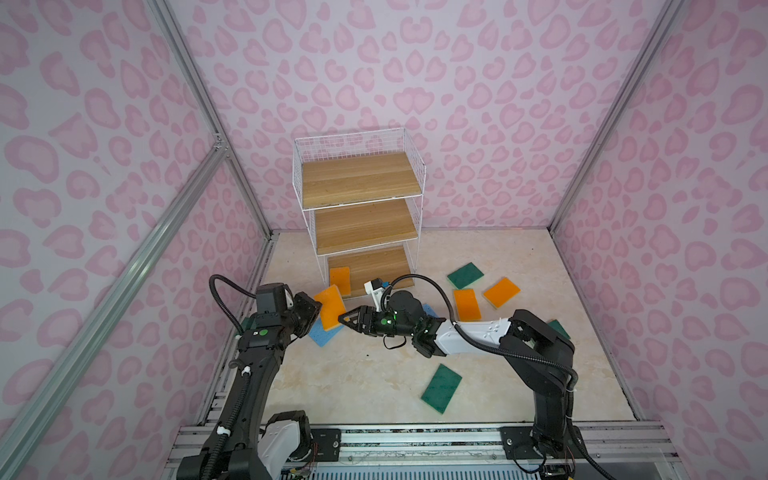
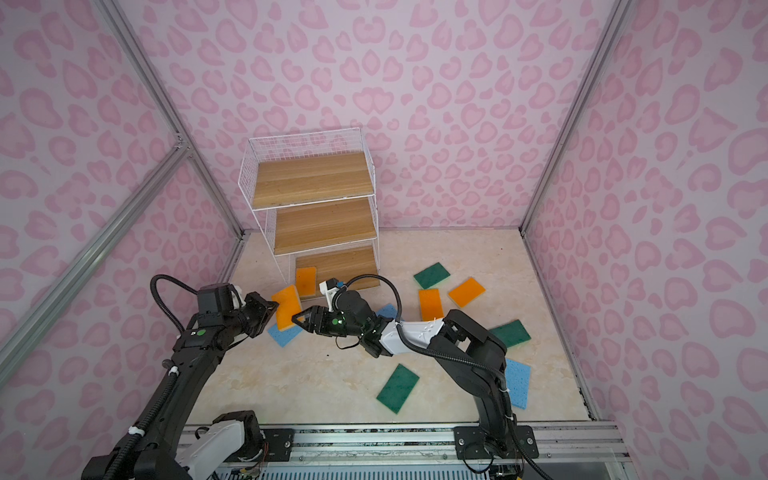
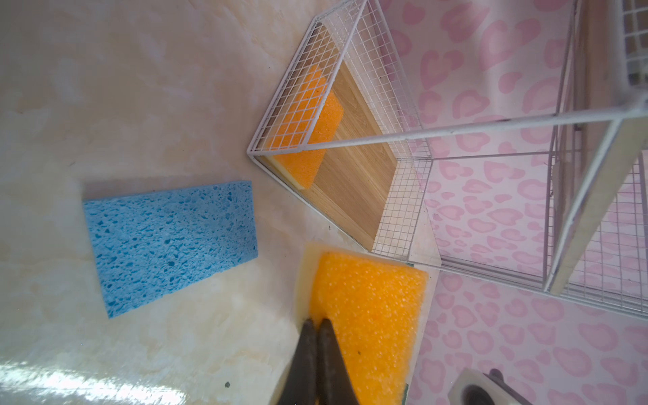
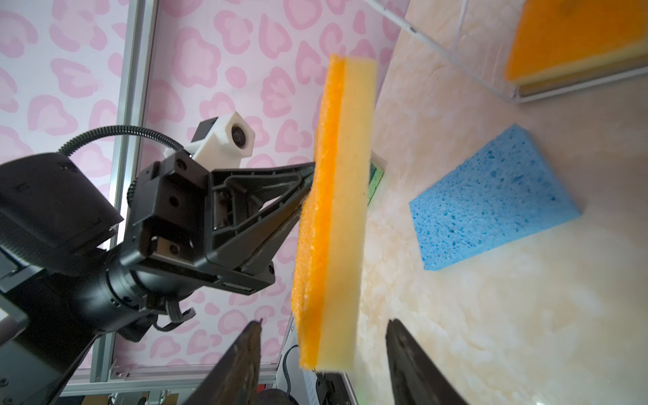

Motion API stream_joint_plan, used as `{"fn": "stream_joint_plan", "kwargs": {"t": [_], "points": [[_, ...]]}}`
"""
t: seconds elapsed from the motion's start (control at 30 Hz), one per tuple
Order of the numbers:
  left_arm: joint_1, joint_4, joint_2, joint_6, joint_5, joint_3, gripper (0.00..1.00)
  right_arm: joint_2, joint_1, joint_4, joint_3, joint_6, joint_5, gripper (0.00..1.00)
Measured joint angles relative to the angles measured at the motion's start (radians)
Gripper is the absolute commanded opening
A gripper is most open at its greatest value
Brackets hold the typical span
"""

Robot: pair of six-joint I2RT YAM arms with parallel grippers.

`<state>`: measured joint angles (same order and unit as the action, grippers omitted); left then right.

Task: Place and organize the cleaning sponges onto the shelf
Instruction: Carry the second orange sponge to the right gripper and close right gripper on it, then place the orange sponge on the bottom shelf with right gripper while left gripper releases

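Shelf [image 1: 357, 178] at the table's [image 1: 353, 382] back edge, one orange sponge [image 1: 340, 280] on its bottom board's front left corner.
Left gripper [image 3: 317, 322] pinches a second orange sponge [image 4: 336, 210] aloft before that corner; right gripper [image 4: 325, 326], jaws apart, straddles its free end; a blue sponge [image 3: 168, 242] lies on the table below.
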<state>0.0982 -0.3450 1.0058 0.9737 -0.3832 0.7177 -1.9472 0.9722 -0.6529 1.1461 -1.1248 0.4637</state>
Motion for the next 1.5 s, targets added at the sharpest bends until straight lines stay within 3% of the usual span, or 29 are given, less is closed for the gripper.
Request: {"fn": "stream_joint_plan", "kwargs": {"t": [0.4,0.47,0.57,0.67,1.1,1.17,1.3,1.5], "points": [[0.0,0.0,0.003,-0.008,-0.011,0.011,0.04,0.0,-0.024,-0.001,0.0,0.002,-0.002,0.33],[0.0,-0.001,0.009,-0.008,-0.011,0.011,0.04,0.0,-0.023,-0.005,0.0,0.002,0.002,0.34],[0.0,0.0,0.016,-0.008,-0.01,0.012,0.04,-0.001,-0.021,-0.009,0.0,-0.008,0.006,0.44],[0.0,0.0,0.022,-0.008,-0.01,0.015,0.04,-0.002,-0.019,-0.009,0.0,-0.009,0.009,0.42],[0.0,0.002,0.044,-0.009,-0.008,0.026,0.04,-0.018,-0.02,-0.008,0.021,-0.017,0.026,0.05],[0.0,0.002,0.047,-0.014,-0.005,0.027,0.13,-0.024,-0.024,-0.008,0.026,-0.018,0.027,0.0],[0.0,0.0,0.047,-0.029,-0.006,0.038,0.49,-0.034,-0.034,-0.008,0.029,-0.018,0.038,0.0],[0.0,-0.028,0.004,-0.079,0.006,0.051,0.63,-0.029,-0.065,-0.017,0.01,-0.021,0.042,0.0]]}}
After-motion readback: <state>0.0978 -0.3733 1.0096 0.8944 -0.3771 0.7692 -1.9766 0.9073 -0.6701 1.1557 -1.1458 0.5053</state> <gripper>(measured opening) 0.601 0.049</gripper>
